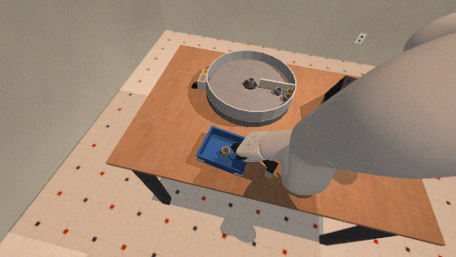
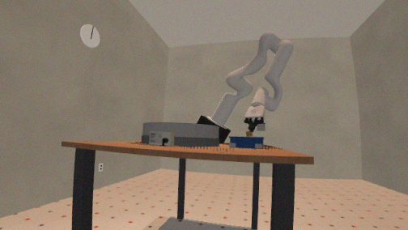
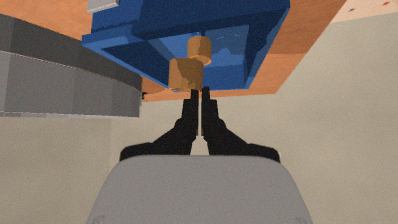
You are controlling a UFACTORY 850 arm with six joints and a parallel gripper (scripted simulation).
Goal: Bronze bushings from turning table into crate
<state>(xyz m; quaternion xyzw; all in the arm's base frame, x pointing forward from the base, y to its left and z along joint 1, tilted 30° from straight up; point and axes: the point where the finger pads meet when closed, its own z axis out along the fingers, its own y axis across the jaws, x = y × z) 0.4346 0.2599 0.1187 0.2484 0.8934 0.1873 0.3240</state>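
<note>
I have the arm (image 1: 371, 113) (image 2: 279, 61) arched high, its forearm folding down so the gripper (image 1: 236, 152) (image 2: 252, 129) (image 3: 200, 97) points steeply down over the blue crate (image 1: 204, 144) (image 2: 246, 142) (image 3: 150, 17). My fingers are nearly together, closed on a bronze bushing (image 2: 249, 134) (image 3: 181, 75) by its edge; most of it sits to one side of the tips. From the exterior it hangs at the crate's rim height; the top view hides it from me.

A second bronze bushing (image 1: 225, 151) (image 3: 199, 49) is inside the crate, close to the one I hold, so I have that and the crate walls to mind. I can't tell whether the two touch.

Near the crate stands the round, high-walled turning table (image 1: 240, 114) (image 2: 182, 130) (image 3: 65, 87). Two steel bushings (image 1: 278, 90) and another bronze bushing (image 1: 289, 91) cluster by its straight guide bar (image 1: 277, 84). A control box (image 1: 203, 80) (image 2: 159, 138) stands against its outside.
</note>
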